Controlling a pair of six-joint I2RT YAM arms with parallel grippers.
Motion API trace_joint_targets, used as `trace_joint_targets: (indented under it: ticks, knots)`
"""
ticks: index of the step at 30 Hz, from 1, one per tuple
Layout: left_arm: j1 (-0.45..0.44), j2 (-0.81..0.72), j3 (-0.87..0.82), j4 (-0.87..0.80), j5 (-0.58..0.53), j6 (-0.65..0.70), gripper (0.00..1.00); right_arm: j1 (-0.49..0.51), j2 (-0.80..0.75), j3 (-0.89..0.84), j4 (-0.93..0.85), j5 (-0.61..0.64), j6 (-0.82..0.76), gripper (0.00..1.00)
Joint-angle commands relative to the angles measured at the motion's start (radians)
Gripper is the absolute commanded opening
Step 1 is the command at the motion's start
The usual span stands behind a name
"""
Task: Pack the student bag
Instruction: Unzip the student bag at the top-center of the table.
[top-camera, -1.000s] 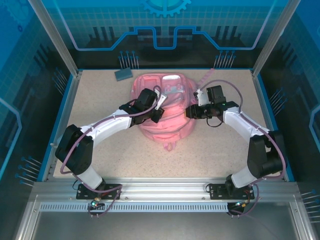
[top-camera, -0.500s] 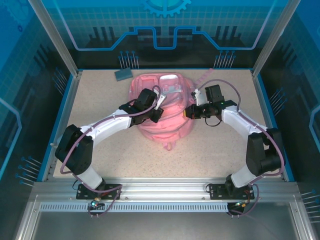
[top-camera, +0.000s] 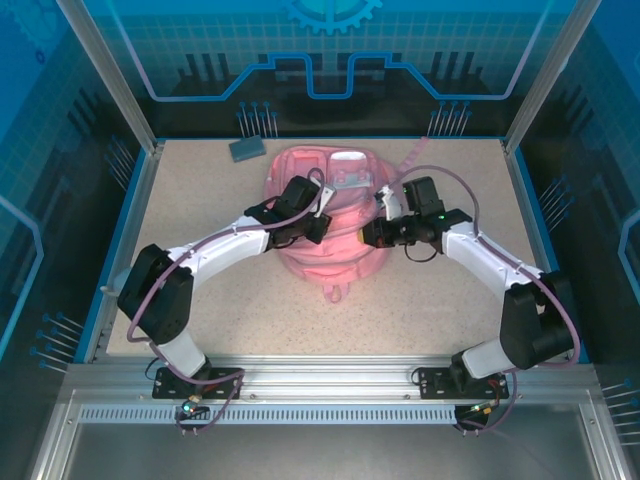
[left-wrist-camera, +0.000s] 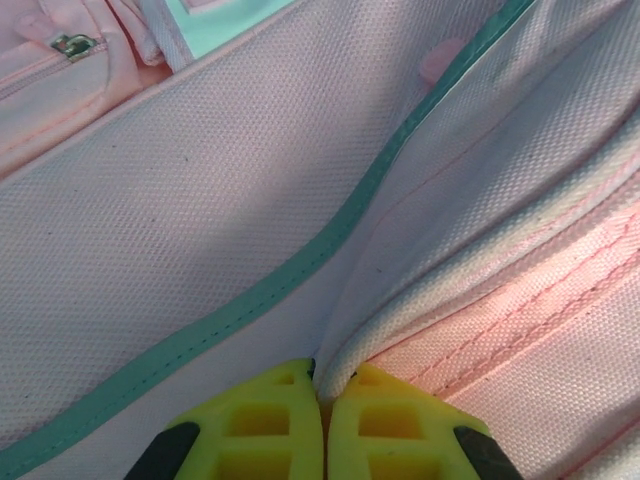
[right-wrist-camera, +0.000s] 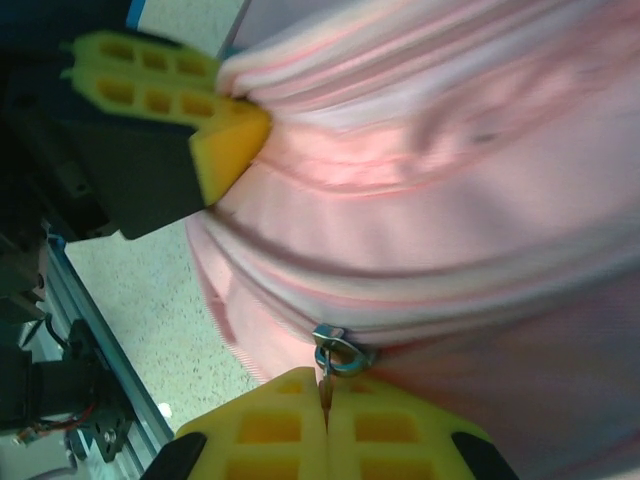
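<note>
Where the left gripper (left-wrist-camera: 322, 385) meets the work, its two yellow ribbed fingertips are pressed together on a raised fold of the student bag (left-wrist-camera: 200, 200), a large soft pink fabric backpack. A teal piping strip (left-wrist-camera: 300, 270) runs diagonally just beside the pinch. The right gripper (right-wrist-camera: 325, 395) is likewise closed, nipping the silver metal zip pull (right-wrist-camera: 338, 355) on a zip seam at the bag's side.

The bag lies at the middle of the speckled beige table (top-camera: 440, 300), toward the far edge, between the two arms. A white patch (top-camera: 350, 172) sits near its far end; any print on it is too small to read. A slate-grey rectangular block (top-camera: 246, 148) lies at the far left corner, apart from the bag.

Compared with one second ago, the right gripper has moved leftward from the bag's right edge onto the bag, and its jaws have closed. The left gripper remains on the bag's left side.

The right wrist view resolves the pull's ring and the left gripper's yellow fingers (right-wrist-camera: 225, 140) biting the bag. The left wrist view resolves the fabric weave and a small metal zip slider (left-wrist-camera: 72, 44). The top view gives the layout of both arms.
</note>
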Motion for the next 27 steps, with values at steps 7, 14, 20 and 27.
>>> trace_joint_targets:
  ticks: [7, 14, 20, 27]
  knots:
    - [-0.012, 0.029, 0.077, 0.077, -0.015, -0.118, 0.00, 0.120, 0.021, 0.087, -0.134, 0.108, -0.029, 0.00]
    - [-0.029, 0.038, 0.094, 0.093, 0.015, -0.211, 0.00, 0.210, 0.095, 0.084, -0.001, 0.105, 0.104, 0.00]
    - [-0.024, -0.001, 0.058, 0.112, 0.010, -0.183, 0.00, 0.175, 0.017, 0.000, 0.078, 0.142, 0.199, 0.09]
    - [-0.016, -0.060, -0.041, 0.205, 0.066, -0.127, 0.00, 0.032, -0.151, -0.075, 0.099, 0.142, 0.326, 0.44]
